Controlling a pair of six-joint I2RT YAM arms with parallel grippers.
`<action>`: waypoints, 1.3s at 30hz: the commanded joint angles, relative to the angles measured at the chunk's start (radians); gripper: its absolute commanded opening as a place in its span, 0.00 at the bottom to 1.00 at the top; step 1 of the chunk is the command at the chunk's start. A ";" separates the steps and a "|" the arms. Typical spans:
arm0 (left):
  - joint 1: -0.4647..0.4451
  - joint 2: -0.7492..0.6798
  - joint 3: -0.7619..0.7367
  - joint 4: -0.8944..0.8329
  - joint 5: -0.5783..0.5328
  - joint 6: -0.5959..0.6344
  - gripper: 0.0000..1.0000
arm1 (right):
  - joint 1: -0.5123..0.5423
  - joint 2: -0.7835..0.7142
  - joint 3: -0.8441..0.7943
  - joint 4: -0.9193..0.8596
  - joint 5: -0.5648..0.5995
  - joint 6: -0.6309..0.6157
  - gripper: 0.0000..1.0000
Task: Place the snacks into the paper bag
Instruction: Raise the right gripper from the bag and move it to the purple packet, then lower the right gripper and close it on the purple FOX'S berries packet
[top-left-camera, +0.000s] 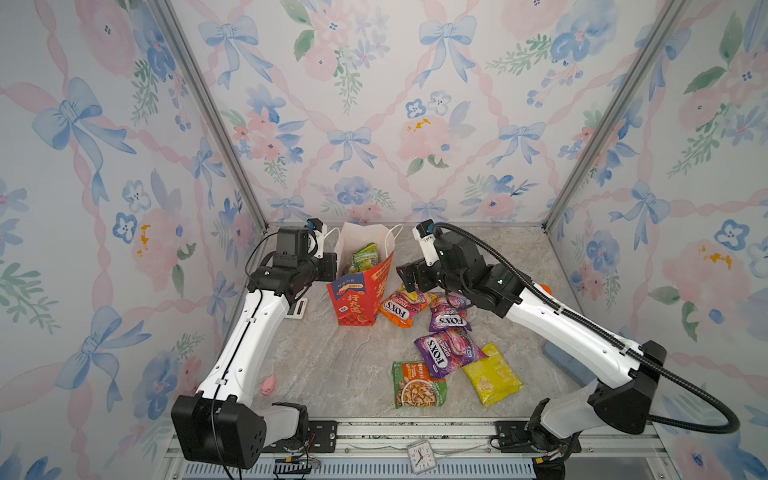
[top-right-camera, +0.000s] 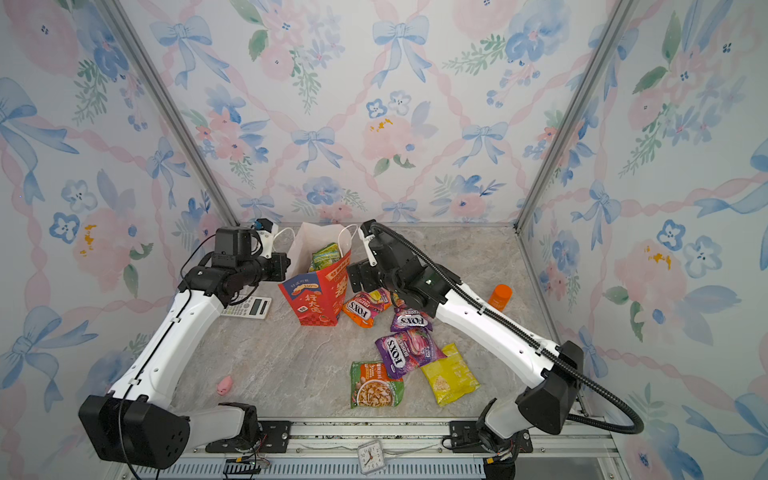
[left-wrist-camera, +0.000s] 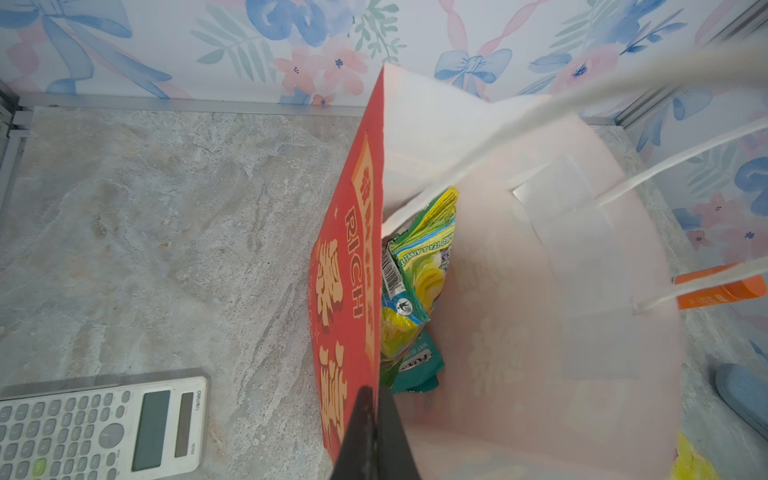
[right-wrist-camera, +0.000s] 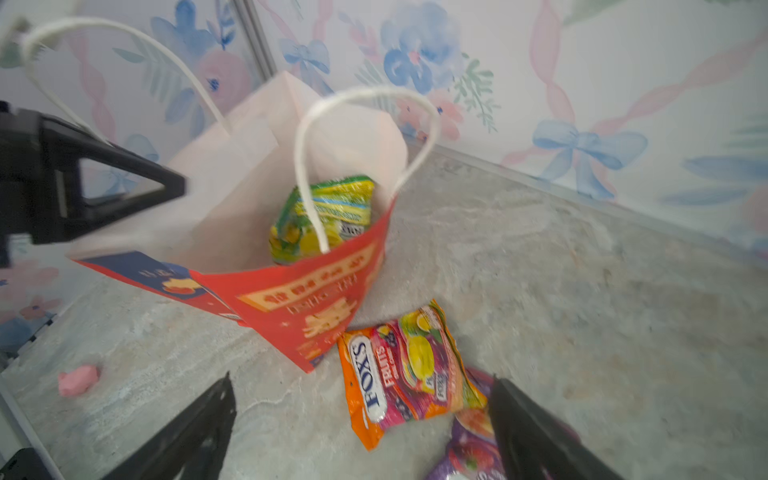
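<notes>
The left gripper (left-wrist-camera: 374, 392) is clenched on the paper bag (top-left-camera: 359, 299). Its two black fingers pinch the red wall at the rim, on the bag's left edge in both top views, and this holds the mouth open. The right gripper (right-wrist-camera: 360, 378) has its jaws spread wide with nothing between them. It hangs just right of the bag's mouth, above the orange FOX'S packet (top-left-camera: 401, 309).

The bag stands left of centre in both top views, toward the back of the table. Inside it a green-and-yellow packet (top-left-camera: 365, 257) leans on the white lining, with a teal packet (left-wrist-camera: 415, 365) lower down.

Five snacks lie loose to the right of the bag and below it in the top views. The orange one is just beside the bag's foot. Past it are two purple packets (top-left-camera: 451, 318) (top-left-camera: 446, 351), then a green packet (top-left-camera: 417, 384) and a yellow packet (top-left-camera: 492, 374) nearest the lower edge.

This looks like the gap between one drop and the next pick, with the task under half done. The orange packet seems the nearest target. Taking it calls for lowering the open jaws over its crinkled edge without nudging the bag, then lifting clear of the cord handle (right-wrist-camera: 365, 137) that arches over the mouth.
</notes>
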 joint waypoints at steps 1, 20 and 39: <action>-0.003 -0.017 -0.015 -0.017 -0.008 -0.002 0.00 | -0.063 -0.082 -0.144 -0.002 0.009 0.166 0.97; -0.003 -0.020 -0.024 -0.016 -0.005 -0.018 0.00 | -0.345 -0.127 -0.591 0.147 -0.306 0.405 0.83; -0.001 -0.018 -0.026 -0.016 -0.008 -0.019 0.00 | -0.449 0.053 -0.563 0.188 -0.346 0.284 0.71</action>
